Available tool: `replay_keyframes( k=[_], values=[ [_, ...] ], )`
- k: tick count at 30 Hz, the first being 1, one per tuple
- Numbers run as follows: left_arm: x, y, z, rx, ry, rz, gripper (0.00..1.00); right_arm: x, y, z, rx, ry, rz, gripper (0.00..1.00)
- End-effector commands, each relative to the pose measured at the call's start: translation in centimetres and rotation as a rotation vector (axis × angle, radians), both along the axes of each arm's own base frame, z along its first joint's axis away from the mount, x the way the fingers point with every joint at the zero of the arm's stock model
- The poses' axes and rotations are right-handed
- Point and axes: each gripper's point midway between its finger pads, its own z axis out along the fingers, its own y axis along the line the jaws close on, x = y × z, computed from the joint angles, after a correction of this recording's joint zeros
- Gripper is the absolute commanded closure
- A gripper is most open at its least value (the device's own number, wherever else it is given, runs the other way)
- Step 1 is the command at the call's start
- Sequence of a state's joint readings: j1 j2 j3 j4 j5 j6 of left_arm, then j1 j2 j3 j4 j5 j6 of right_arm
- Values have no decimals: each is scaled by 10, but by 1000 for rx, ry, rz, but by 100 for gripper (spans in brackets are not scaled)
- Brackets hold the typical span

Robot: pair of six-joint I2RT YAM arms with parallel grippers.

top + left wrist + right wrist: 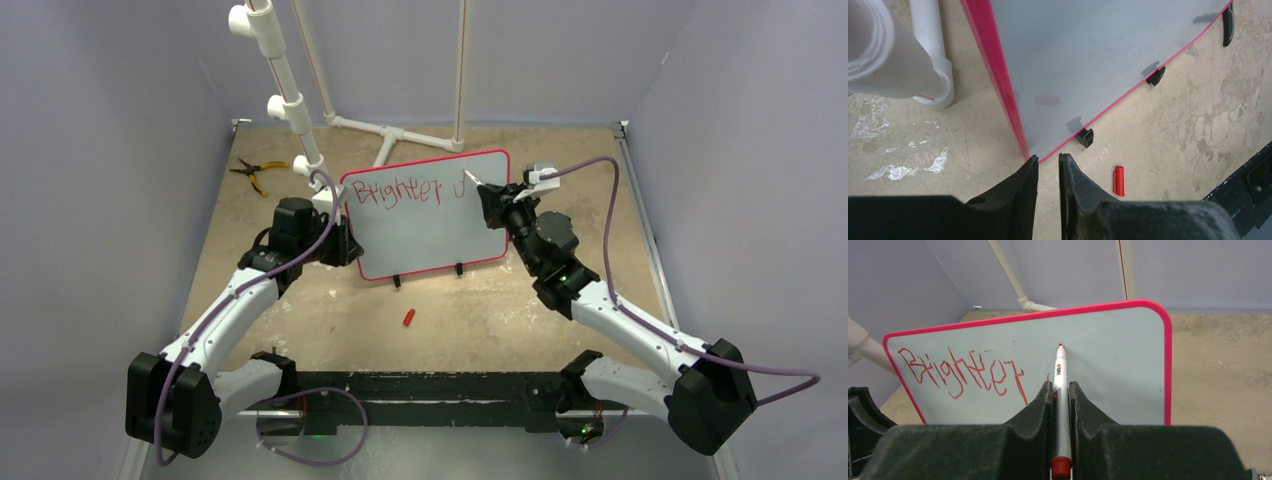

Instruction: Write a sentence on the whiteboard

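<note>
- Right gripper (pixel 1061 388) is pinched on a white marker (pixel 1061 365) with a red end; in the right wrist view the barrel lies in the slot between the two fingers and points to 12 o'clock.
- The marker's red tip is pressed against the whiteboard (pixel 1118 365), to the right of the lettering.
- One word of the sentence (pixel 960 372) can be read in red handwriting along the board's top row: "Brighter". A short separate stroke is seen just after it.
- Small print is carried on the marker barrel, too small to be read.
- The whiteboard, red-framed, is stood tilted on black feet (pixel 1084 137) at the middle of the worktop (pixel 470 320).
- In the top view the right arm is stretched from its base at 4 o'clock towards the board's edge at 2 o'clock.
- The left arm is reached from its base at 8 o'clock to the board's lower corner at 8 o'clock.
- Left gripper (pixel 1048 162) is set at that corner with its fingers close together, a narrow gap left between them. Whether the frame is clamped cannot be told.
- A red cap (pixel 408 318) is laid on the worktop at 6 o'clock of the board, apart from it.
- Yellow-handled pliers (pixel 255 172) are laid at 10 o'clock of the board.
</note>
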State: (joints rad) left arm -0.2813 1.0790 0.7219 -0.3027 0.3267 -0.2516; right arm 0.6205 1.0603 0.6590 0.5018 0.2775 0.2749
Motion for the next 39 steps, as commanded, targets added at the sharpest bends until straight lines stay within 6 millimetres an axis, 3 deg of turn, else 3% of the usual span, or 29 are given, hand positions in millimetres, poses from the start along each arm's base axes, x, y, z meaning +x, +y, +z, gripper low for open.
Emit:
replay_keyframes(
  k=[1,9,19,31,39],
  values=[
    [5,-1,10,-17,-45,-2,80,0,-8,10,27,-19,-32,100],
    [5,-2,11,-20,-45,-7,80,-9,-12,-25,18,58,-29,100],
    [5,-2,12,-23,-51,-6,80,-16,-17,-43,11,112,-38,100],
    [4,-2,12,-24,-49,-4,80,-21,-26,-19,32,67,-56,100],
    [4,-2,12,-23,-50,-6,80,-12,-25,-2,45,24,-80,100]
  ],
)
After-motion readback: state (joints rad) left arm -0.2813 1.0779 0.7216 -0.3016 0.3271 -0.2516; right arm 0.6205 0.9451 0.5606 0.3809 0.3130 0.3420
